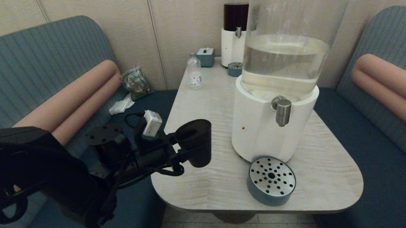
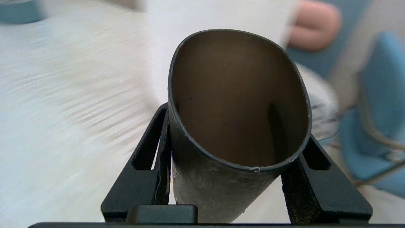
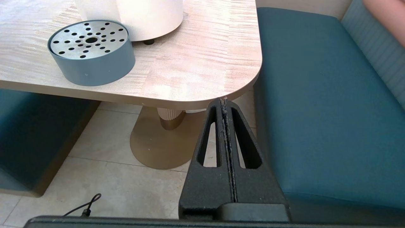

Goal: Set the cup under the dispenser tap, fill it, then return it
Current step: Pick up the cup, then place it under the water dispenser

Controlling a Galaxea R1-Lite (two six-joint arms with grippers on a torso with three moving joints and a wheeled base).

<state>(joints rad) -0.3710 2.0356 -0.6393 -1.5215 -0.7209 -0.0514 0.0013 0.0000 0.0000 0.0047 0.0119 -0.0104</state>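
Note:
The black cup is held over the left part of the table, with my left gripper shut on its side. In the left wrist view the cup sits between the two fingers and its inside looks dry. The steel dispenser tap sticks out of the white-based dispenser, to the right of the cup. The round drip tray below the tap is bare. My right gripper is shut on nothing, low beside the table's right corner, and the head view does not show it.
At the table's back stand a smaller dark-liquid dispenser, its small tray, a clear bottle and a tissue box. Blue benches flank the table. The drip tray is near the front edge.

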